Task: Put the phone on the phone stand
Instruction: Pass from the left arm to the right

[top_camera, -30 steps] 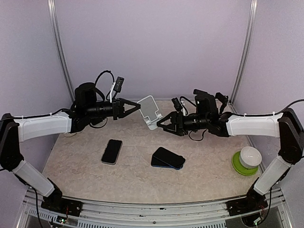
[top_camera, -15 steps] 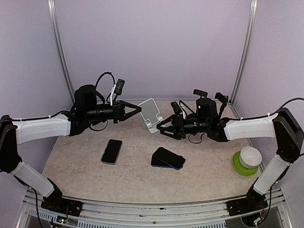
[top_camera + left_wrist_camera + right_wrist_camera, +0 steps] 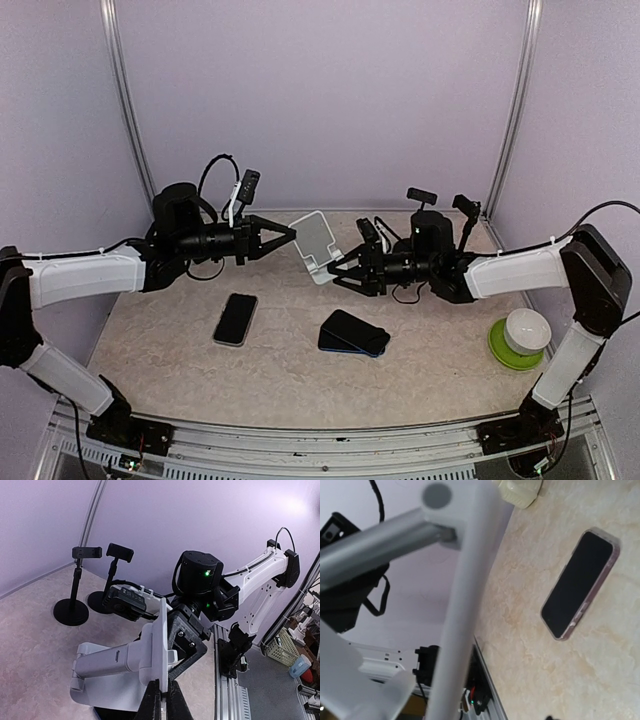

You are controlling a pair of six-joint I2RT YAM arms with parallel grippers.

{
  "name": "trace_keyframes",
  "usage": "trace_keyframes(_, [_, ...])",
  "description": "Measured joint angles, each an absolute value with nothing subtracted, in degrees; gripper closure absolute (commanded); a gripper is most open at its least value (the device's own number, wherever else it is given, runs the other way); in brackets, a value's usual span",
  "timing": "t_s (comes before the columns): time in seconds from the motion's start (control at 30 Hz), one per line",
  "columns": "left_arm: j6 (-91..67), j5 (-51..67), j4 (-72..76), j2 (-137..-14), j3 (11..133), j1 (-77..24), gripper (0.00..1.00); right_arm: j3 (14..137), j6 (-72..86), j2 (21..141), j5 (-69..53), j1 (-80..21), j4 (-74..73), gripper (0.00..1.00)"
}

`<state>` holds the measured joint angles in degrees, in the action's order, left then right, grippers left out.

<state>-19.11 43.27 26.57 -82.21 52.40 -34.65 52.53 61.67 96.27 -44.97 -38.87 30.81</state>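
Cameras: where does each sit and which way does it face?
Top external: high behind the arm bases, looking down at the table; both arms show, left end effector shut on the phone stand, right end effector at its foot.
Left wrist: looks along its own shut fingertips, past the stand toward the right arm.
Right wrist: looks past the blurred stand down at the phone; its own fingers hardly show.
Shared: stand in all three; that phone in top and right wrist.
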Motion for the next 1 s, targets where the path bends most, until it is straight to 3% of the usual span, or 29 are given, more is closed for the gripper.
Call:
trace_keyframes(0.37, [-16.0,43.2,24.5,-81.8,52.1,-35.9,1.00,52.6,66.7,99.5,-48.2,-38.9,36.9,0.76])
trace_keyframes(0.47, [-15.0,43.2,23.7,-81.8,52.1,-36.3,0.99,52.6,68.8,101.0,-49.6,-38.9,39.8,0.97])
trace_keyframes(0.63, [-14.1,43.5,23.5,-81.8,52.1,-37.1,0.59,52.5,71.6,102.5,-50.2,-39.2,42.2,1.00])
trace_keyframes(0.73, [-14.2,43.5,24.1,-81.8,52.0,-37.2,0.43,52.2,72.3,102.7,-50.2,-39.2,42.7,1.00])
trace_keyframes(0.83, [-14.3,43.0,24.1,-81.8,51.9,-37.2,0.38,52.0,72.8,102.7,-50.1,-39.2,43.3,1.00])
trace_keyframes(1.0, [-14.3,42.1,24.0,-81.8,51.4,-37.4,0.38,51.9,73.1,102.7,-49.6,-39.2,43.6,1.00])
